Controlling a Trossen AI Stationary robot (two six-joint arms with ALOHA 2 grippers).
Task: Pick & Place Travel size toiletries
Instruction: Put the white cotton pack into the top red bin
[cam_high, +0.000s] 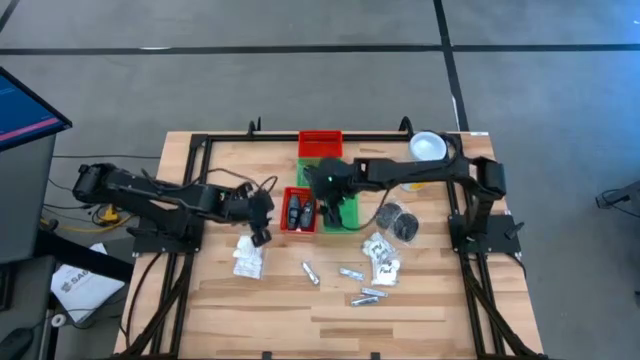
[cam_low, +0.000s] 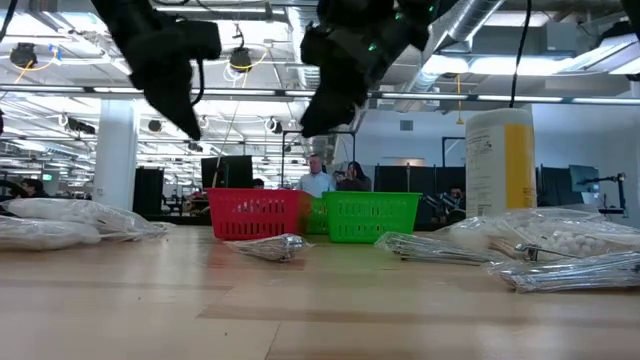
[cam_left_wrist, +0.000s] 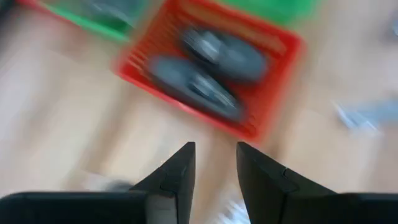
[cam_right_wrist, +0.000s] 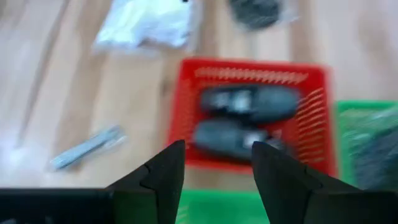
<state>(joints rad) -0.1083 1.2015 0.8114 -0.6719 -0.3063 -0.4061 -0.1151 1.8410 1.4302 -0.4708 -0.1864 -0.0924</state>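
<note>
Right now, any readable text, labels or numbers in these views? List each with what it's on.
None can be read.
White box on the floor left of the table: dark print, too small.
Sachet: dark mark, too small.
Yellow canister: label print, blurred.
Dark bottles in the red tray: pale labels, blurred.

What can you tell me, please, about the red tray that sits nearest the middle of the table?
The red tray is a small square basket that looks like plastic, with slotted walls. It stands upright and flat on the wooden table, its right side against a green tray. Inside, two small dark grey bottles lie on their sides, next to each other. Neither gripper touches it.
</note>
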